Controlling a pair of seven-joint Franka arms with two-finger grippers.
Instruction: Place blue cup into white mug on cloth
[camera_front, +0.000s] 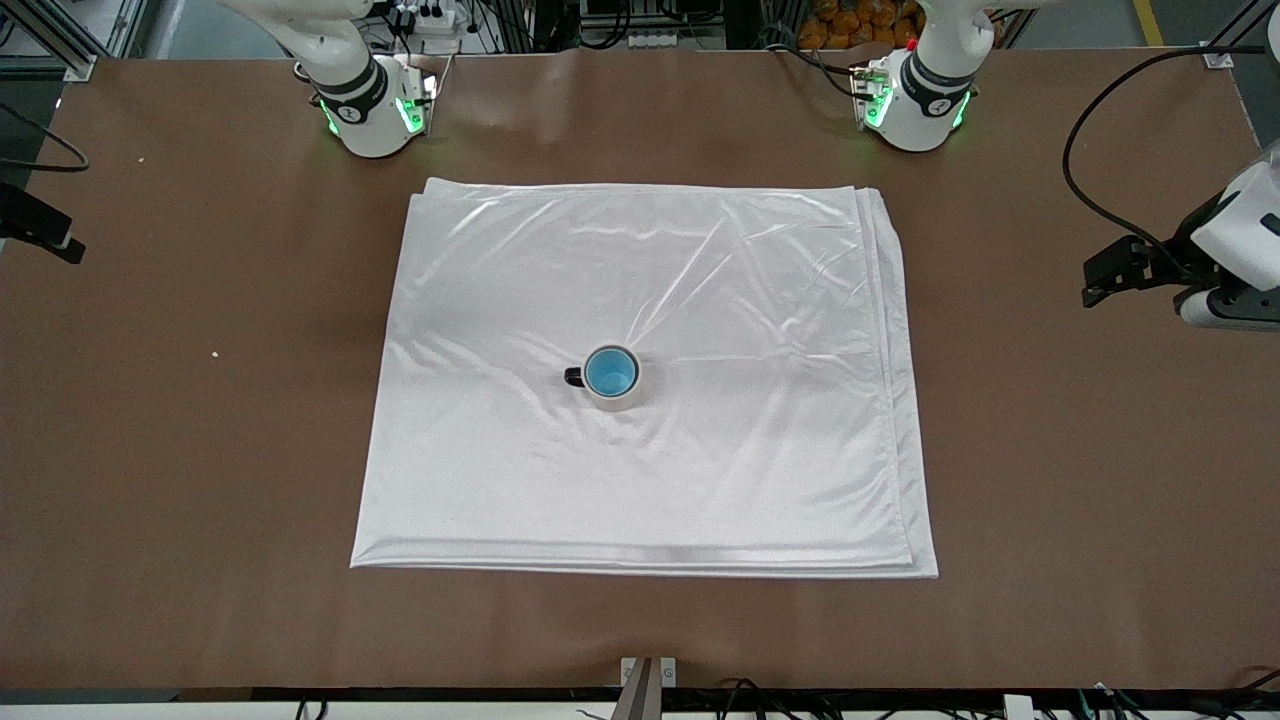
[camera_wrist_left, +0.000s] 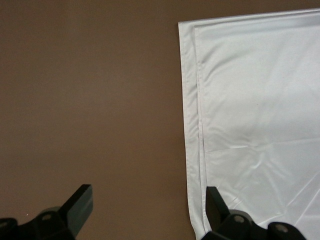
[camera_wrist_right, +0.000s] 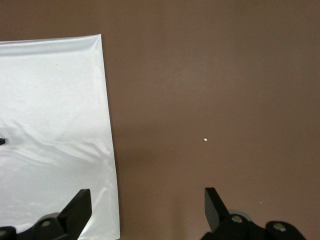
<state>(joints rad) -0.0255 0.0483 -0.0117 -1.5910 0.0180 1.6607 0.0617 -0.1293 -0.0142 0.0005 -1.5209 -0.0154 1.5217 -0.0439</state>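
The blue cup (camera_front: 610, 371) sits upright inside the white mug (camera_front: 618, 396), whose dark handle points toward the right arm's end. The mug stands near the middle of the cloth (camera_front: 700, 480). My left gripper (camera_front: 1102, 281) is open and empty, above bare table off the cloth's edge at the left arm's end; its view (camera_wrist_left: 147, 206) shows the cloth's folded edge (camera_wrist_left: 260, 125). My right gripper (camera_front: 45, 235) is open and empty at the right arm's end; its view (camera_wrist_right: 147, 207) shows the cloth's edge (camera_wrist_right: 50, 125). Cup and mug are out of both wrist views, except for the mug's handle at the left edge of the right one.
The brown table (camera_front: 1050, 500) surrounds the cloth on all sides. A small white crumb (camera_front: 215, 353) lies on the table toward the right arm's end and shows in the right wrist view (camera_wrist_right: 206, 139). A black cable (camera_front: 1085, 190) hangs near the left gripper.
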